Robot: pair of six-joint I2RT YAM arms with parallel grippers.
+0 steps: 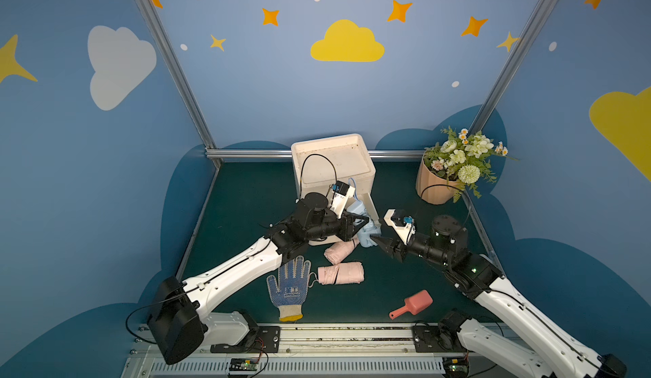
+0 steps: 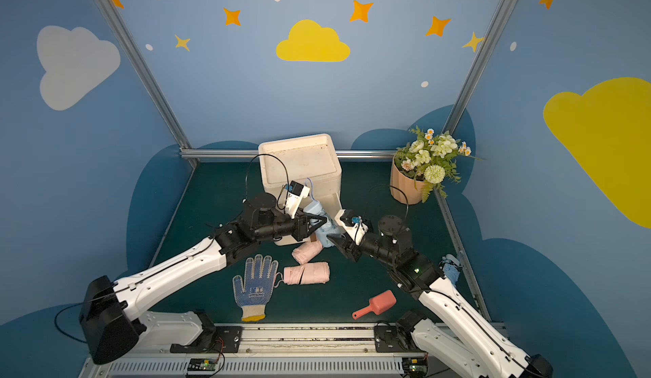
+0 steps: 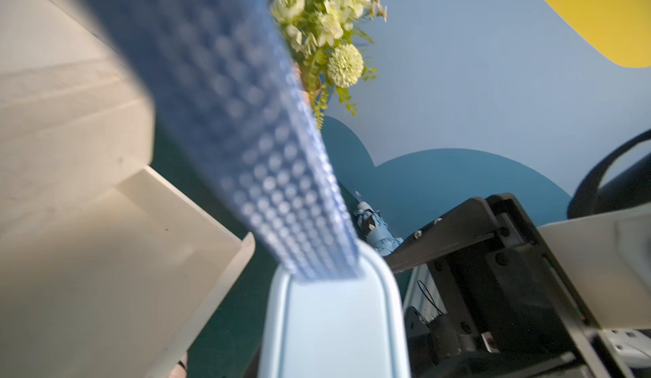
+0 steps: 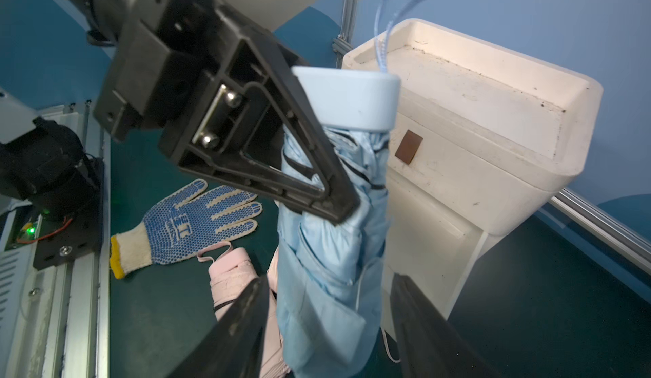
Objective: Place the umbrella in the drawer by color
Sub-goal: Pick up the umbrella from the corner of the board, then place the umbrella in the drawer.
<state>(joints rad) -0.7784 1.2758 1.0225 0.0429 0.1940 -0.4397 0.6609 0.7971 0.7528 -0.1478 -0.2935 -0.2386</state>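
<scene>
Pot holds flowers; drawer stands open.

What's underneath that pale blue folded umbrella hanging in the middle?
A pink folded umbrella lies on the dark green mat, one end running beneath the pale blue folded umbrella. That end is hidden by the blue fabric.

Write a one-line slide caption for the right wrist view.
Left tool grips the light-blue umbrella beside the white drawer cabinet; right tool open around its lower end.
</scene>
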